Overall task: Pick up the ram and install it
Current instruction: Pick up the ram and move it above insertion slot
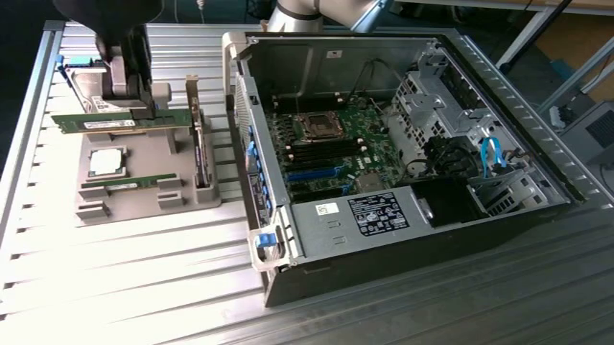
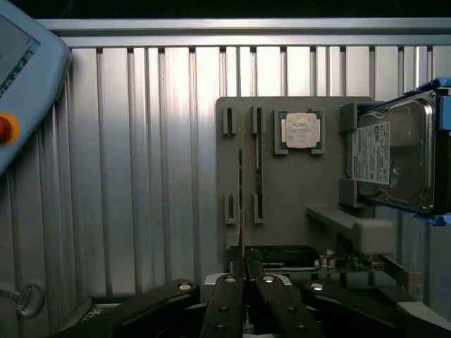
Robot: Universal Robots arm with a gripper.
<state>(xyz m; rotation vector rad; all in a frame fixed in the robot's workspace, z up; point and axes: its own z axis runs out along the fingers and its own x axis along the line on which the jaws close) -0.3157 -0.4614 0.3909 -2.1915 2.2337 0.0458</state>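
The black fingers [image 2: 227, 303] are clamped on the long, thin green circuit-board ram stick [image 1: 111, 123]. They grip it by its upper edge, leaving the lower edge free, probably to meet a slot. The stick sits level over the grey plastic holder tray [image 1: 144, 208] on the slatted aluminium desk [image 1: 144, 280], apart from the open black computer case [image 1: 403, 244] beside the tray.

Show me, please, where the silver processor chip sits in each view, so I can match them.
Exterior view: processor chip on the grey tray, at the exterior view's left of the computer case.
Wrist view: chip on that tray, beside the hard drive.
Shared landmark: the grey tray.
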